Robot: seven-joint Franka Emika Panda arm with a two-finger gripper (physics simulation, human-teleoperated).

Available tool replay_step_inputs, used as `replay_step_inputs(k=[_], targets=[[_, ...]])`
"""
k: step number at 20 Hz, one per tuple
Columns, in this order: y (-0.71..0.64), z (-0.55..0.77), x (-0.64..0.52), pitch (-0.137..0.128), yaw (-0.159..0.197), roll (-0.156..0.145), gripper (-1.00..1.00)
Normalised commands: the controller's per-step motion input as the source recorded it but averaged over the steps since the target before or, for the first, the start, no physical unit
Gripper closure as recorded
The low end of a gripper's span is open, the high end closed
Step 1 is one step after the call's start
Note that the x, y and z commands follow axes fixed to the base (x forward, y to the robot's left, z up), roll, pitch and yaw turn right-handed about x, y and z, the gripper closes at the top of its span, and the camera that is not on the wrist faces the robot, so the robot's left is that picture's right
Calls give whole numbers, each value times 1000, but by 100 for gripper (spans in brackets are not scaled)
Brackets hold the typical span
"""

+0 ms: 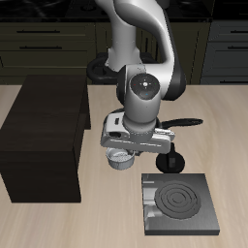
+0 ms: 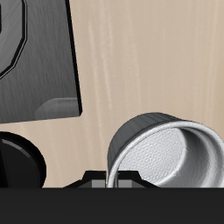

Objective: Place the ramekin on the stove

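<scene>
The ramekin [image 1: 118,161] is a small grey-white cup that hangs tilted under my gripper [image 1: 118,152], beside the dark wooden box. In the wrist view the ramekin [image 2: 166,150] is close and tipped, with its pale inside showing. My gripper [image 2: 116,177] is shut on the ramekin's rim. The stove [image 1: 180,203] is a flat grey plate with dark coil rings, lying near the table's front edge. It is apart from the ramekin and also shows in the wrist view [image 2: 39,61].
A small black knobbed pot [image 1: 172,163] stands between the gripper and the stove, and shows in the wrist view [image 2: 17,159]. A large dark wooden box [image 1: 44,136] stands beside the gripper. A black frying pan [image 1: 100,70] lies behind the arm.
</scene>
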Motion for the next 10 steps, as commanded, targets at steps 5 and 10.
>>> replay_step_inputs(k=[5,10], targets=[[23,349,-88,-49,31,-6,100],[58,296,-67,-39,6,9,100]])
